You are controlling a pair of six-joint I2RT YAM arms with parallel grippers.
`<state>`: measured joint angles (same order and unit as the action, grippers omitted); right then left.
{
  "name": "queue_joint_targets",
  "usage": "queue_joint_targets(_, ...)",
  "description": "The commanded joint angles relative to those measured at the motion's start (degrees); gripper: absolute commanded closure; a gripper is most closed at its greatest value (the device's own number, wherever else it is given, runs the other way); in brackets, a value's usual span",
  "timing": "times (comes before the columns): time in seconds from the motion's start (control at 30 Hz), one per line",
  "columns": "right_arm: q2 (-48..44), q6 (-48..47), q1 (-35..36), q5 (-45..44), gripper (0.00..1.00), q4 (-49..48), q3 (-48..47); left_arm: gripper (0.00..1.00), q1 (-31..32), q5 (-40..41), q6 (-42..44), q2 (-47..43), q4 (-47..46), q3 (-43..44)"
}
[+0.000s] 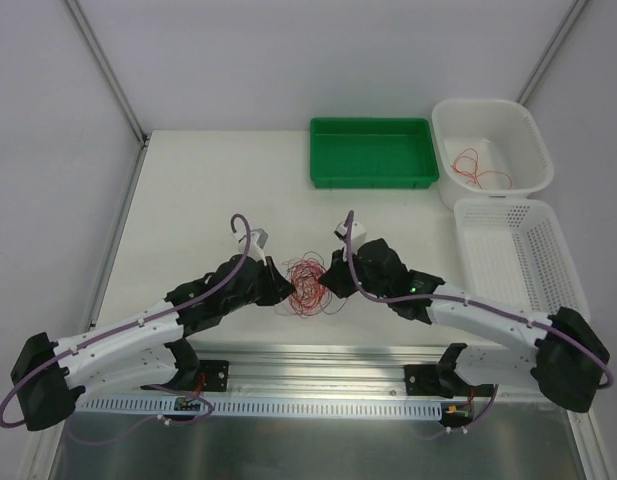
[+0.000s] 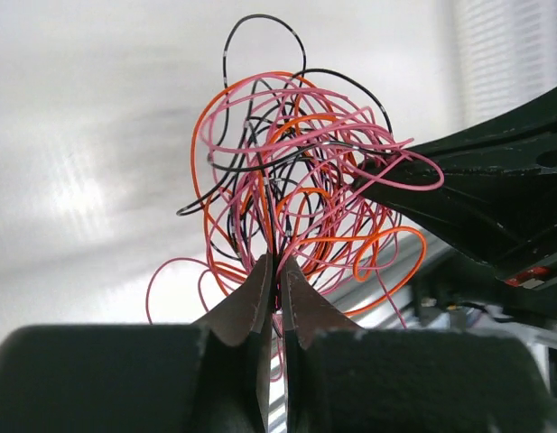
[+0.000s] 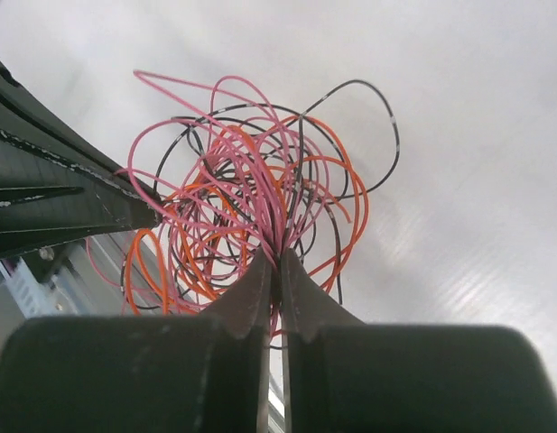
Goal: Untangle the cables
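cables (image 2: 296, 180): one tangled ball of thin pink, orange and black wires in loose loops, midway along the worktop's near edge (a separate red wire (image 1: 473, 168) lies in the white tub (image 1: 488, 108), far right corner).
left gripper (image 2: 276, 271): pinched tight on strands.
right gripper (image 3: 272, 262): likewise clamped, opposite side.
arms: low, angled inward, tips facing.

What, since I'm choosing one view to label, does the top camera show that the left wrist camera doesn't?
Only the top camera: the green tray and the white tub holding a loose red cable. Only the left wrist camera: the strand colours (pink, orange and black) and the left gripper shut on a few strands. Both: the cable tangle, held between the left gripper and the right gripper.
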<state>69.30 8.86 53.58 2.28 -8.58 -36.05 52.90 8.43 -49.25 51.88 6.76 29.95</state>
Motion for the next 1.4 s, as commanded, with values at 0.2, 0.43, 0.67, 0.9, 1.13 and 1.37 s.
queue_joint_targets(0.2,-13.66,0.97,-0.94,-18.98,0.99,27.91,-7.72,0.4,-0.17,10.39,3.29,-10.57,9.23,5.46)
queue_joint_targets(0.43,-9.1,5.9,0.64,-19.59,0.99,24.93,-6.22,0.22,2.63,-2.71,-3.04,-5.04,6.34,5.99)
queue_joint_targets(0.67,-4.17,9.15,3.02,-22.58,0.99,26.07,-9.29,0.3,13.8,4.14,-1.11,6.37,4.22,12.75)
queue_joint_targets(0.9,-3.29,9.68,4.34,-22.94,0.99,26.86,-10.53,0.35,17.58,7.83,0.74,16.05,4.13,16.71)
queue_joint_targets(1.13,-3.91,9.95,4.78,-22.76,0.99,26.77,-10.53,0.59,18.9,11.96,0.12,21.94,4.22,17.06)
queue_joint_targets(1.37,-4.26,9.51,4.86,-28.46,0.99,29.84,-8.6,1.0,18.9,18.0,2.14,16.6,6.58,16.28)
